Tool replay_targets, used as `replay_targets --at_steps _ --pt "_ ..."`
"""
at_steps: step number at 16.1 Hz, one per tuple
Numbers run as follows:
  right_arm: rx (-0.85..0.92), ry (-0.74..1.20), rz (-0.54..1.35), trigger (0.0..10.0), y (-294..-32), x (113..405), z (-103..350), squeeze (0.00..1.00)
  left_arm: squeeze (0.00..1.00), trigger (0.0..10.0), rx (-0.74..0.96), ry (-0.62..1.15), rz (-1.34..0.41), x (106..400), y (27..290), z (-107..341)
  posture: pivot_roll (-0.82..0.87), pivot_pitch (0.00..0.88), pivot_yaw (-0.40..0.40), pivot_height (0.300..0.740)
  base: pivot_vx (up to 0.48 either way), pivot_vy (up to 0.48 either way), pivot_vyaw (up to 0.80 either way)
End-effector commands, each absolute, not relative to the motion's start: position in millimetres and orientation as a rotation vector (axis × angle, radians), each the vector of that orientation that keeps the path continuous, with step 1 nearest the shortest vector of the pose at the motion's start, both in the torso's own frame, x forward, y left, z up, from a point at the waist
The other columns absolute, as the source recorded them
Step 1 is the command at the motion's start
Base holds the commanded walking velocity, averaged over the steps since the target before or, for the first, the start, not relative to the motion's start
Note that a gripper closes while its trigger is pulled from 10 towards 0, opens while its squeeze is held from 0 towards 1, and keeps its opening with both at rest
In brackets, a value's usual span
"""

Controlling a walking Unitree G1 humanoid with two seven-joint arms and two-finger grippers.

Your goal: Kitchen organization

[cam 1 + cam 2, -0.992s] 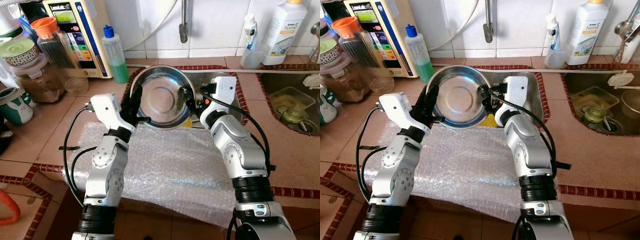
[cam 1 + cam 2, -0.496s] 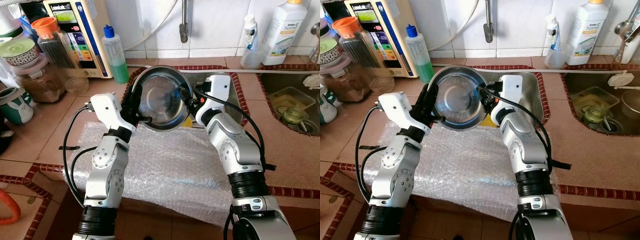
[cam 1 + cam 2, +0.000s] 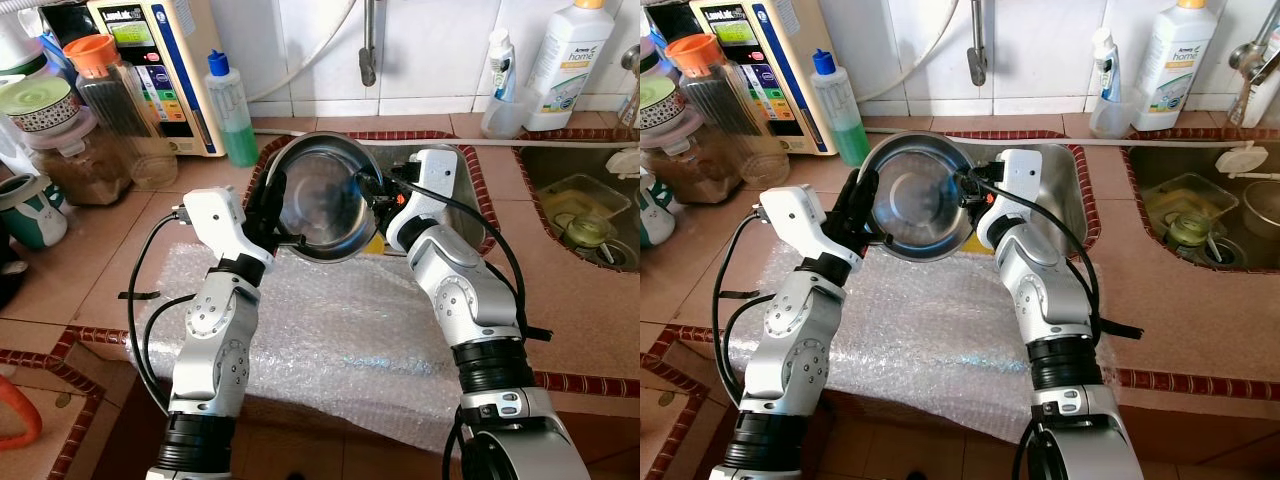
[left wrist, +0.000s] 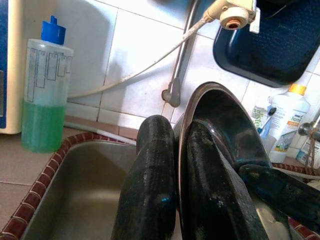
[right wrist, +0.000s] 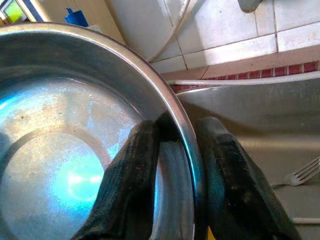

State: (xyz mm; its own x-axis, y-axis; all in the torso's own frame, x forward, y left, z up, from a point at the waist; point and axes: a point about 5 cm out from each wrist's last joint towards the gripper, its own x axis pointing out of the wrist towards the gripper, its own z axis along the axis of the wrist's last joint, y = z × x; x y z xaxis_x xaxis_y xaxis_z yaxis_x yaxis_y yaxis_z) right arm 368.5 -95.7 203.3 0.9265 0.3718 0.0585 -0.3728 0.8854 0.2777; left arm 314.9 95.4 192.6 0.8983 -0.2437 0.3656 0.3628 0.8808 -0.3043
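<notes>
A round stainless steel bowl (image 3: 318, 202) hangs above the front edge of the sink (image 3: 470, 175), tilted so its hollow faces me. My left gripper (image 3: 273, 205) is shut on the bowl's left rim, one finger (image 4: 150, 185) outside and one inside the wall. My right gripper (image 3: 368, 193) is shut on the right rim; its fingers (image 5: 227, 175) straddle the rim's edge in the right wrist view. A sheet of bubble wrap (image 3: 340, 335) lies on the counter below both arms.
A green liquid bottle (image 3: 230, 110), jars (image 3: 110, 95) and a water purifier (image 3: 165, 60) stand at the back left. Detergent bottles (image 3: 565, 60) stand at the back right. A second basin (image 3: 585, 210) with dishes is on the right. A fork (image 5: 302, 172) lies in the sink.
The bowl has tilted and turned a little, so its inside now looks darker. The right wrist has shifted slightly left towards the bowl. Both grippers still hold the rim.
</notes>
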Motion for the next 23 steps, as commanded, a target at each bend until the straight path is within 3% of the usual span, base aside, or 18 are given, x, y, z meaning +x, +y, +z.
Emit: replay_targets --at_steps 1,7,8,9,23 --pt "0.337 -0.018 0.259 0.0 -114 377 213 0.0 0.0 0.0 -0.379 -0.367 -0.447 306 78 202 -0.24 0.091 0.133 0.74 0.0 0.0 0.0" --pt "0.449 0.022 0.198 0.0 -124 381 210 0.0 0.0 0.0 -0.386 -0.373 -0.46 305 75 204 -0.24 0.09 0.131 0.74 0.0 0.0 0.0" --pt "0.455 0.023 0.194 0.0 -125 382 209 0.0 1.0 4.4 -0.39 -0.373 -0.462 305 75 204 -0.24 0.089 0.13 0.74 0.0 0.0 0.0" --pt "0.453 0.022 0.19 0.0 -126 382 210 0.0 1.0 10.0 -0.392 -0.373 -0.467 305 75 205 -0.24 0.089 0.131 0.74 0.0 0.0 0.0" --pt "0.441 0.006 -0.002 0.0 -148 388 204 0.0 1.0 10.0 -0.366 -0.316 -0.472 302 77 192 -0.23 0.09 0.128 0.74 0.0 0.0 0.0"
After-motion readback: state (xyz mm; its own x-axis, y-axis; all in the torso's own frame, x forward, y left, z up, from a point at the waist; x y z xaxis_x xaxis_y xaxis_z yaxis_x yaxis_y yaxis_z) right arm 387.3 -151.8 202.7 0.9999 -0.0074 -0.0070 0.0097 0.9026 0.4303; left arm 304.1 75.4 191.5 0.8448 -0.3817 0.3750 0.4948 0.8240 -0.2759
